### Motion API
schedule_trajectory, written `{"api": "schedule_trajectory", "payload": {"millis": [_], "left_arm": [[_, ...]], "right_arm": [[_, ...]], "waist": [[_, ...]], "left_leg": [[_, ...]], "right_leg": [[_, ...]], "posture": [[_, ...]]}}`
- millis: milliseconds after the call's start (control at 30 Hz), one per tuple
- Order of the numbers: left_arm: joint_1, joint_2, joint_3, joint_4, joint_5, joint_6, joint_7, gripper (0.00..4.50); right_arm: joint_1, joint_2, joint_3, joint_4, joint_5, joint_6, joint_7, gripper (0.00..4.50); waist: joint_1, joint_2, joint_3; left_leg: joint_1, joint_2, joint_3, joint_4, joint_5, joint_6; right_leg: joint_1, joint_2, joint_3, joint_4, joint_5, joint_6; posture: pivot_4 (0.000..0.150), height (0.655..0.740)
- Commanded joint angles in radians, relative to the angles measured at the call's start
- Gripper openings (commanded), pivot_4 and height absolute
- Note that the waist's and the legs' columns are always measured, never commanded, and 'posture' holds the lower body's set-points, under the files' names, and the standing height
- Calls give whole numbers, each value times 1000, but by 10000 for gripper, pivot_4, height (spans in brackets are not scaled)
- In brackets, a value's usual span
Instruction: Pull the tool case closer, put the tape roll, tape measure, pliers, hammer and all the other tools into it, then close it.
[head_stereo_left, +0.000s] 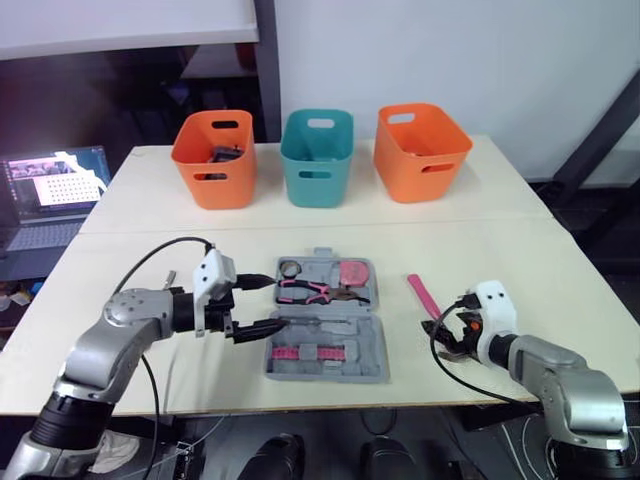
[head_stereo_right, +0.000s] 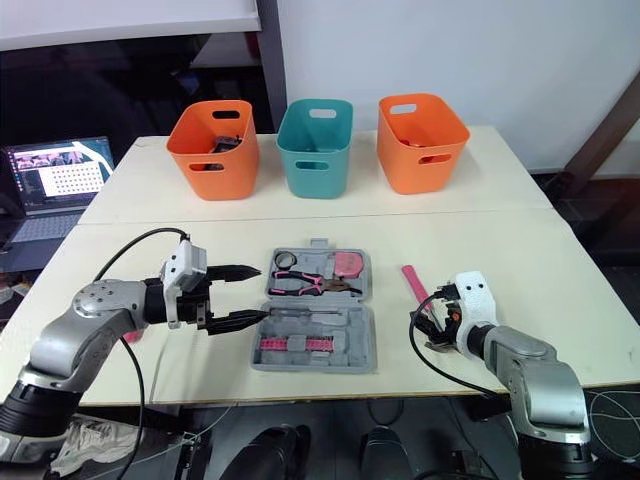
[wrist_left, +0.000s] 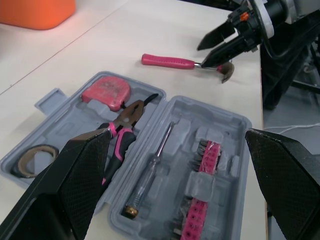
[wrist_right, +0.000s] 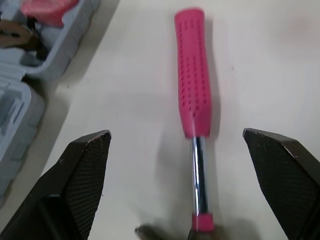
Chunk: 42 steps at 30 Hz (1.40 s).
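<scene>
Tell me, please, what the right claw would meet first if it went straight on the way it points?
Probably the hammer, lying lengthwise between the open fingers of the right claw, head nearest. The claw's height is unclear, so it might pass just above.

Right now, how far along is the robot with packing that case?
Nearly there. Done: the open tool case sits close, holding the tape roll, tape measure, pliers and screwdriver. In hand: the right tool, open, sits at the steel neck of the hammer, not gripping; the hammer lies on the table beside the case. The left tool hovers open at the case's left edge. Left: put the hammer in, shut the case.
</scene>
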<state>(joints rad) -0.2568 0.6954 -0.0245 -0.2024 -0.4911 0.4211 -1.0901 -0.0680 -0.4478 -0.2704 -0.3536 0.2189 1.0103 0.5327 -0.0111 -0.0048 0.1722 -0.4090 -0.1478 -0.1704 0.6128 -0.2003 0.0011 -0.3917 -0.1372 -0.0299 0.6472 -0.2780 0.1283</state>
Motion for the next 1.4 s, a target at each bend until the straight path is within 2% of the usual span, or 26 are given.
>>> {"api": "schedule_trajectory", "payload": {"millis": [33,400,500,733,767,1000,1167,1367,1400], "left_arm": [[-15,3,5,-7,1,-24,-16,45000],[23,12,21,-23,17,-40,-16,45000],[26,10,21,-23,21,-42,-15,45000],[31,10,23,-18,23,-45,-19,45000],[31,11,24,-16,23,-46,-20,45000],[30,16,30,4,24,-58,-28,45000],[33,19,31,22,26,-69,-36,45000],[60,33,51,28,26,-86,-37,45000],[70,37,58,25,25,-87,-35,45000]], "right_arm": [[3,-17,-1,47,11,-68,-2,44887],[-5,-56,36,175,27,-123,16,44887],[5,-64,43,182,33,-121,19,36345],[34,-100,38,125,56,-107,25,1814],[39,-108,32,110,64,-102,28,292],[32,-169,-18,47,114,-86,46,292],[-33,-234,-14,-3,162,-48,77,292],[-147,-298,91,-60,200,-39,140,292],[-170,-304,119,-69,207,-36,155,292]], "waist": [[2,0,0],[1,0,0],[1,0,0],[3,0,0],[3,0,0],[7,0,0],[2,0,1],[-1,-1,1],[-9,-2,2]], "left_leg": [[0,0,0,0,0,0],[0,1,4,-1,0,0],[0,1,4,0,0,0],[0,1,4,-1,0,0],[0,1,4,-1,0,0],[-2,1,4,-1,0,0],[-2,2,5,-1,0,0],[-4,3,5,-2,0,0],[-5,0,3,-1,0,0]], "right_leg": [[0,0,0,0,0,0],[-2,0,5,-1,0,-1],[-2,0,5,-1,0,-1],[-2,0,6,-1,0,-1],[-2,0,6,-1,0,-1],[-3,0,6,-2,0,-1],[-4,1,7,-2,0,-1],[-5,0,6,-3,0,-1],[-3,-3,0,-4,0,0]], "posture": [[1500,7400],[1500,7400],[1500,7400],[1500,7400],[1500,7400],[1500,7400],[1500,7400],[1500,7400],[1500,7400]]}}
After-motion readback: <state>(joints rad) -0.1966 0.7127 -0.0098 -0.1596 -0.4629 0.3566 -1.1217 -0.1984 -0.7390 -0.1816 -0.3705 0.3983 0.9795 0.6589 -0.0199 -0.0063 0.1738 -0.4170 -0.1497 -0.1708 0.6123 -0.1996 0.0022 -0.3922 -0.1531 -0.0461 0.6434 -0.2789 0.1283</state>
